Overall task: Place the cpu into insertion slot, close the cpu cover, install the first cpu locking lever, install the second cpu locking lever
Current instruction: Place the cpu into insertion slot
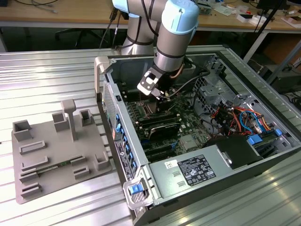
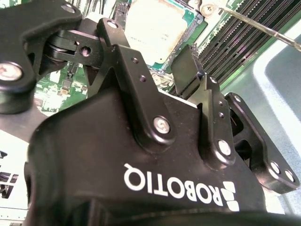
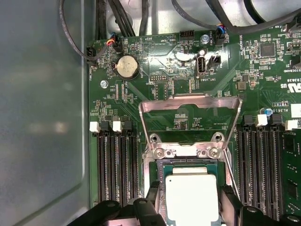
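Broadly, a ribbed metal table (image 1: 47, 70) carried an open computer case (image 1: 123, 136) of grey sheet steel, lying on its side. A robot arm (image 1: 176, 28), pale blue and silver with rounded joints, reached down into it. On the exterior view's left, a flat grey tray (image 1: 51, 155) with boxy upright pockets rested on the table.

Inside the case, a green motherboard (image 3: 155, 70) was dotted with small parts and crossed by long black memory slots (image 3: 115, 165). The cpu cover (image 3: 188, 101), a thin shiny metal frame with a wide window, stood swung open, off the insertion slot (image 3: 149, 174), whose silver rim showed. The cpu (image 3: 192, 188), a flat square with a matt pale-metal top, lay in that slot.

The gripper (image 3: 190, 195), matt black, hung just above the cpu, its fingers (image 3: 156, 200) apart, one on each side. Whether they touched its edges could not be made out. The bottom of the first wrist view cut off the cpu's near edge, and in the second wrist view the gripper's body hid most of the motherboard.
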Controlling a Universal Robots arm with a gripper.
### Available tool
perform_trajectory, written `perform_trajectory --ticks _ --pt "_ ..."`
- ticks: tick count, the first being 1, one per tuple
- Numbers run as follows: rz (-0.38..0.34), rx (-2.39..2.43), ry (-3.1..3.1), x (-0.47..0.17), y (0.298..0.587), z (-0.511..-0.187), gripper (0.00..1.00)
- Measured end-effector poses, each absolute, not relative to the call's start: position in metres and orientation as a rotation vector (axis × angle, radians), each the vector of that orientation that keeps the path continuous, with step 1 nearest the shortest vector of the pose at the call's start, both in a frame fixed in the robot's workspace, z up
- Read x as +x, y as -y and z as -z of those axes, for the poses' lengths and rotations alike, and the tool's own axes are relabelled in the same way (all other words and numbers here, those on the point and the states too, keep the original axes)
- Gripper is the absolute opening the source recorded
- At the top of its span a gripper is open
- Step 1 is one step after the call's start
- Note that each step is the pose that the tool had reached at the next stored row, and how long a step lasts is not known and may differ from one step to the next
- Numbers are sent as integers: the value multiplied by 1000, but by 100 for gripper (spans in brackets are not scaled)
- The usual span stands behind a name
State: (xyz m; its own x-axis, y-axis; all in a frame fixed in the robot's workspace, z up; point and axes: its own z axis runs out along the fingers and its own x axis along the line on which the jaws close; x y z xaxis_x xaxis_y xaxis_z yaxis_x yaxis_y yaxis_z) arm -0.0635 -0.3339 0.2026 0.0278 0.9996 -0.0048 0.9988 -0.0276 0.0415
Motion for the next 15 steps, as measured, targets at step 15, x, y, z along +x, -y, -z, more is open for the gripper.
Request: perform_trajectory --ticks 15 --pt "-40 2220 -2176 -64 334 -204 54"
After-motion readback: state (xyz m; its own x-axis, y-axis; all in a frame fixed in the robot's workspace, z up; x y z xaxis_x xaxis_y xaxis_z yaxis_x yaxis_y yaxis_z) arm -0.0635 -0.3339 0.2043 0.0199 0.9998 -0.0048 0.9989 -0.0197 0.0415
